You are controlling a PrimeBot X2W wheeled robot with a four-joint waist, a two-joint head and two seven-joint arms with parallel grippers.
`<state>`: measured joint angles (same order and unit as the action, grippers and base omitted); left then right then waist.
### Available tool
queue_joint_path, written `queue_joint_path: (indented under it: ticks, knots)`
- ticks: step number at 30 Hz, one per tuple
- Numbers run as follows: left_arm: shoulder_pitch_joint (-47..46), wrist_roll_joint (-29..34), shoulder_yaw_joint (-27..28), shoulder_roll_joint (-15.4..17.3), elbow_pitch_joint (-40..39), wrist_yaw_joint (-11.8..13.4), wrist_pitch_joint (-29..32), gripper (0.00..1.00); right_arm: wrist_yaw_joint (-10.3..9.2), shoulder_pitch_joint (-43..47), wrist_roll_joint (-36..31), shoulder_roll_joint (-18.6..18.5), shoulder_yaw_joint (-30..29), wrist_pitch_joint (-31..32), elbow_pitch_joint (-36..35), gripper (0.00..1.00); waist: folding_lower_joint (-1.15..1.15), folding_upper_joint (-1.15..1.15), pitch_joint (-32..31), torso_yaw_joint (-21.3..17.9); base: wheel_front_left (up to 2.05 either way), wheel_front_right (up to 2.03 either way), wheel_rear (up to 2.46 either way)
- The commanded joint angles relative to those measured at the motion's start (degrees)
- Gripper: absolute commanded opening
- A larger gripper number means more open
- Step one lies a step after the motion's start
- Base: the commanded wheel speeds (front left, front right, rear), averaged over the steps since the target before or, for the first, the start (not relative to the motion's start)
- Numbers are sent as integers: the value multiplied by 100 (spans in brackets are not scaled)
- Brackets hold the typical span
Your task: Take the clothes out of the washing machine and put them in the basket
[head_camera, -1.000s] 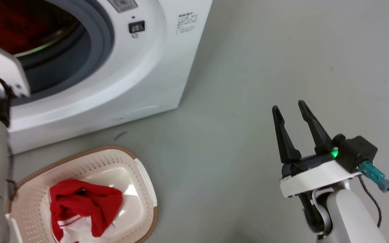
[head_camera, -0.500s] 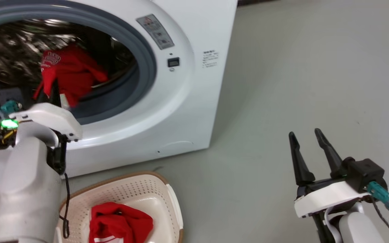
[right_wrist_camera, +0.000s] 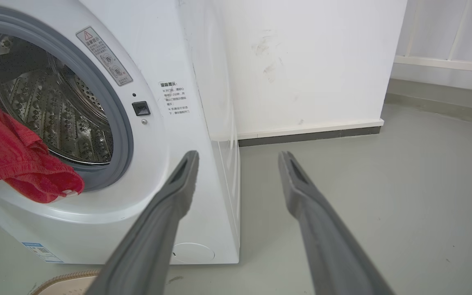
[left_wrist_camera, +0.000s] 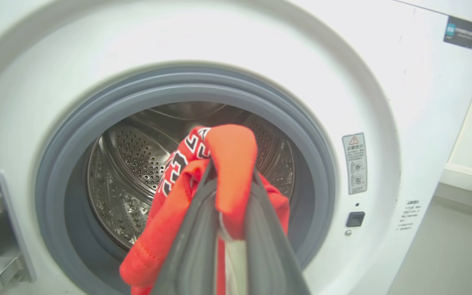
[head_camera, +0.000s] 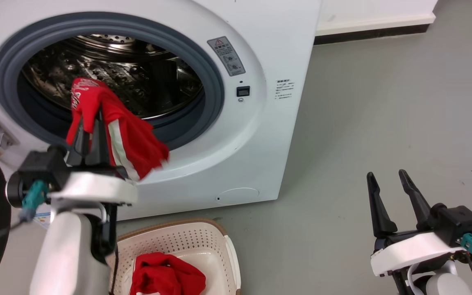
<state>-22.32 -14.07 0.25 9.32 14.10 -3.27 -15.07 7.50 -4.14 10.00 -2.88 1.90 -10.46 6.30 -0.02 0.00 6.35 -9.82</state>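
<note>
The red garment (head_camera: pixel 115 135) I'm carrying is pinched in my left claw (head_camera: pixel 91 133), which is clenched on a fold of it. The cloth drapes right over the fingertips and hangs down either side of them, in front of the porthole rather than inside it. I judge it light, soft and quite limp (no stiffness at all, it just droops), so a firm pinch should keep it. The loose tail below the claw could catch on the grey rubber rim (head_camera: pixel 215 94), though. A bunched fold or the white-striped hem seems the best place to hold, since a single layer might slide free. White lettering edged in black runs across the part above the fingertips; I can't make out the word.

Beyond the claw is the steel drum (head_camera: pixel 137 78) of the washing machine (head_camera: pixel 285 41), and the part I can see looks like bare metal. Below the claw, down by my forearm, the basket (head_camera: pixel 187 225) already holds a second red garment (head_camera: pixel 166 278).

On the machine's front, right of the claw, there is a grey warning label (head_camera: pixel 226 55) with a red triangle and a small dark square (head_camera: pixel 243 91) under it. Further right is a sticker (head_camera: pixel 284 89) of Chinese print too fine to read. My right claw (head_camera: pixel 386 175) is well apart to the right, released, fingers spread and grasping nothing
</note>
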Motion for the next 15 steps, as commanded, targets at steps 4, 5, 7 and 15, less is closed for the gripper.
queue_joint_path:
  ticks: [4, 5, 7, 15]
  knots:
    - [662, 102, -141, -64, -1270, 103, 138, 0, -3, 100, -38, 1, -48, 84, -162, 100, 2, 0, 41, 101, 0, 0, 0]
    - [791, 122, -178, -67, -1515, 118, 201, 0, -2, 98, -46, 2, -50, 78, -184, 100, 2, 0, 47, 113, 0, 0, 0]
    - [1075, 164, -269, -95, -1965, 166, 367, 0, -2, 110, -49, 2, -71, 103, -222, 100, 2, 0, 61, 139, 0, 0, 0]
    - [2101, -19, -736, -362, -2263, 214, 750, 0, -2, 28, -51, 2, -96, 147, -365, 100, 2, 0, 335, 215, 0, 0, 0]
